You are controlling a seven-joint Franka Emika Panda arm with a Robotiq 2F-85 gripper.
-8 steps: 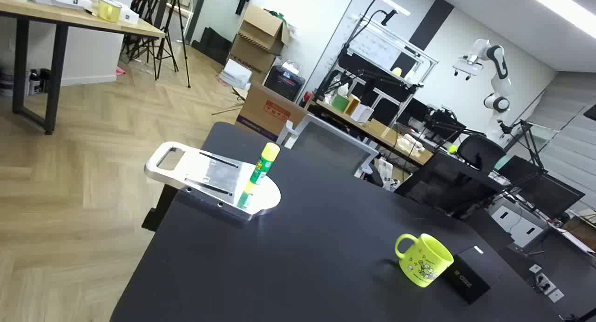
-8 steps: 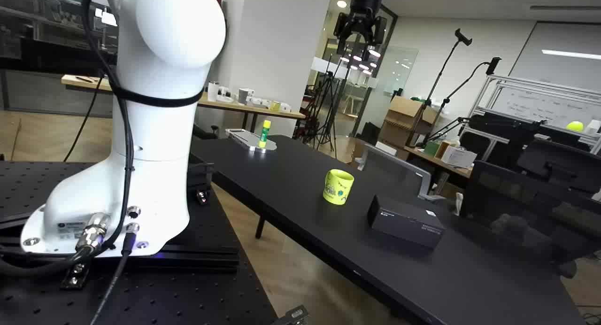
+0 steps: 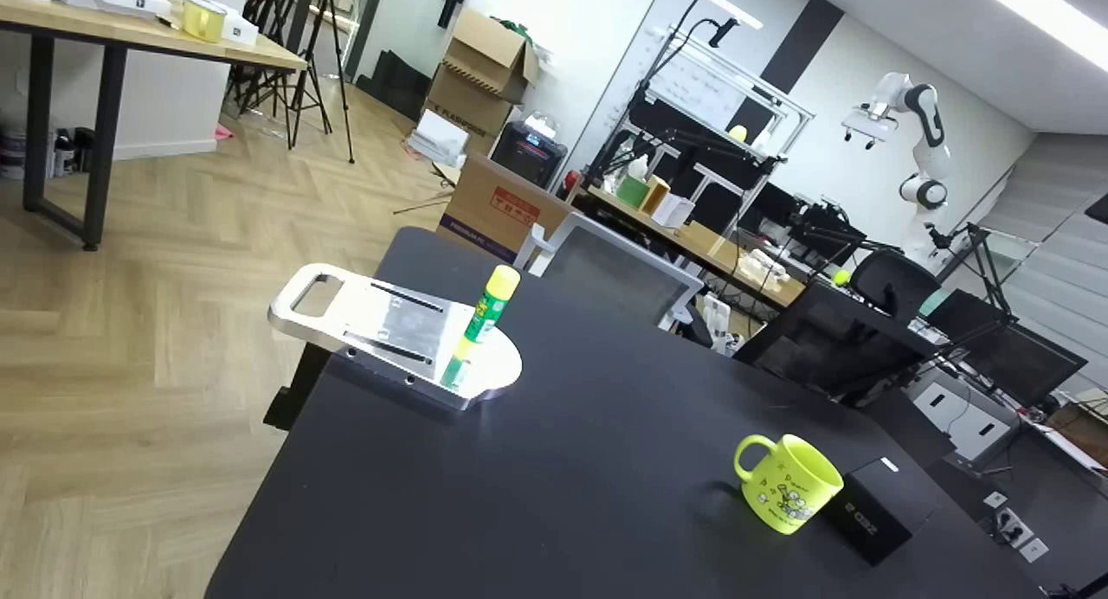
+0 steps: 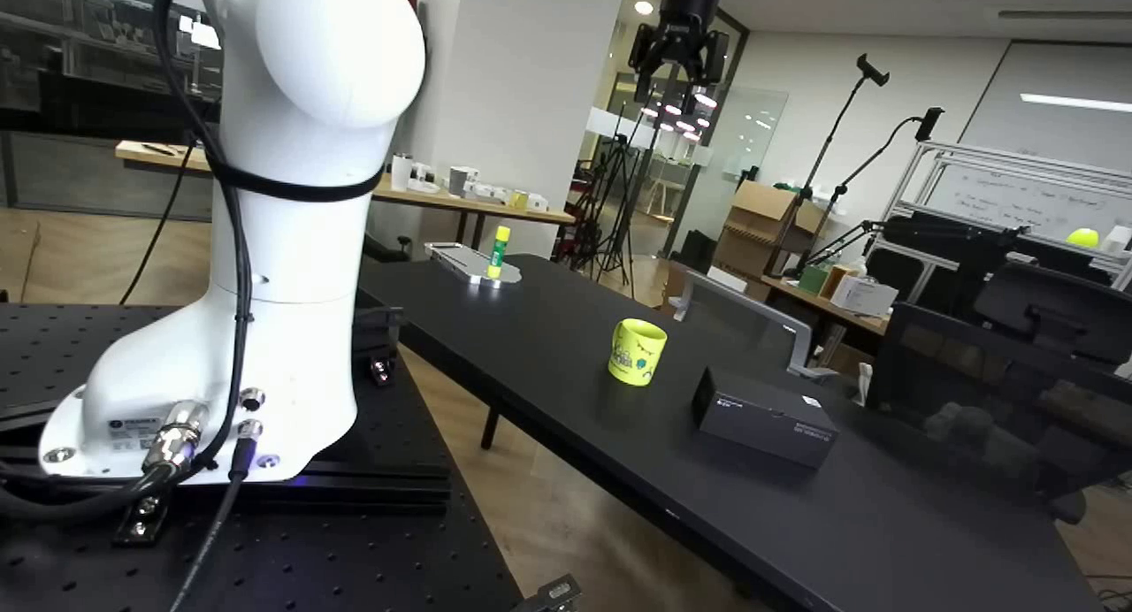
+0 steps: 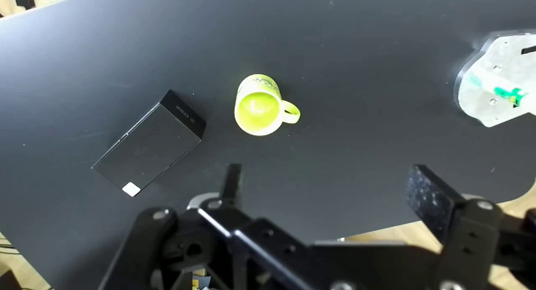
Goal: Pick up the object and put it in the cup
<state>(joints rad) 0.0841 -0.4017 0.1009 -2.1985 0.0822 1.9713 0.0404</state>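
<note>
The object is a slim green glue stick with a yellow cap. It stands upright on a flat silver-white tray in both exterior views. In the wrist view the glue stick is at the right edge, partly washed out by glare. The cup, a lime yellow-green mug, stands upright on the black table, also in an exterior view. In the wrist view the mug shows its hollow inside and its handle to the right. My gripper is open and empty, high above the table.
A black box lies on the table near the mug, also in the wrist view. The tray sits near the table's end. A chair stands at the table's side. The white arm base stands beside the table.
</note>
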